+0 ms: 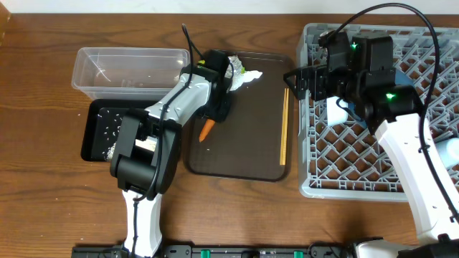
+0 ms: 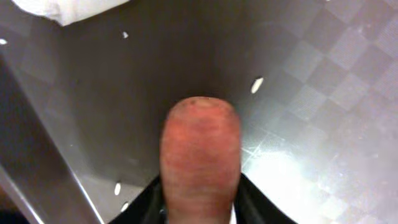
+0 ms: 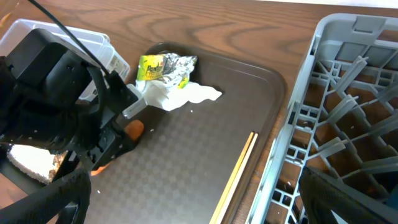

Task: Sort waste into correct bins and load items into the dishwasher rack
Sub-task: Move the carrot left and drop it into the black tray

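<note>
An orange carrot fills the middle of the left wrist view, and my left gripper is shut on it, a black finger pressed against each side. Overhead, the carrot pokes out below the left gripper over the dark brown tray. Crumpled foil, a yellow-green wrapper and a white napkin lie at the tray's far edge. Chopsticks lie along its right side. My right gripper hangs open and empty at the grey rack's left edge.
The clear tub stands at the back left, with the black tray, holding white rice grains, in front of it. Loose rice grains dot the brown tray. A white dish shows in the rack under the right arm.
</note>
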You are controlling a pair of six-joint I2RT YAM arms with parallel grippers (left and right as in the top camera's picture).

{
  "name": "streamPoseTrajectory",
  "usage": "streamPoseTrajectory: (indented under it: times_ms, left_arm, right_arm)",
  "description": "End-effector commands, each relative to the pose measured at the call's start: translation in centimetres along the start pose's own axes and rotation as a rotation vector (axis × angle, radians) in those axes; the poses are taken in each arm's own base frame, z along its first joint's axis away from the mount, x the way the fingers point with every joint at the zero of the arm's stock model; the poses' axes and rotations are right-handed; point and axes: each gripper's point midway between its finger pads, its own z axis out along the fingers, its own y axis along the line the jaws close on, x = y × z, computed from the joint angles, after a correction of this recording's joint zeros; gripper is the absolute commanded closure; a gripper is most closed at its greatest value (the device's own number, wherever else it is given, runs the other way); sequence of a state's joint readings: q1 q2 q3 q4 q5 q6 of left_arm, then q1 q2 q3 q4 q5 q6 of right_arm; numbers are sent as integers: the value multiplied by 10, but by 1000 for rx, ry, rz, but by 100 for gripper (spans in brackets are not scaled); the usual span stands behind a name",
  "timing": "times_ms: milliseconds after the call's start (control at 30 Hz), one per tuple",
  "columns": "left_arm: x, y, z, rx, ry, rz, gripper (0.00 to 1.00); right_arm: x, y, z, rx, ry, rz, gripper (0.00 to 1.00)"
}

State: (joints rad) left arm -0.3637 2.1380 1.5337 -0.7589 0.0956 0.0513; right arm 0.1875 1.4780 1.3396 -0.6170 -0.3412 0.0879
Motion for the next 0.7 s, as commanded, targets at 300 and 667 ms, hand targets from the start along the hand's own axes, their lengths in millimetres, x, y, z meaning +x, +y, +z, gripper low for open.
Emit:
streamPoseTrajectory:
  times_ms: [300,667]
  left_arm:
    - [-1,11,-70,-8,-75,-30,80]
    - [60,101,-95,-138,72,-305,80]
  right_arm:
    - [-2,2,-2,-2,-5,5,1]
    - [-2,2,-2,-1,-6,5,1]
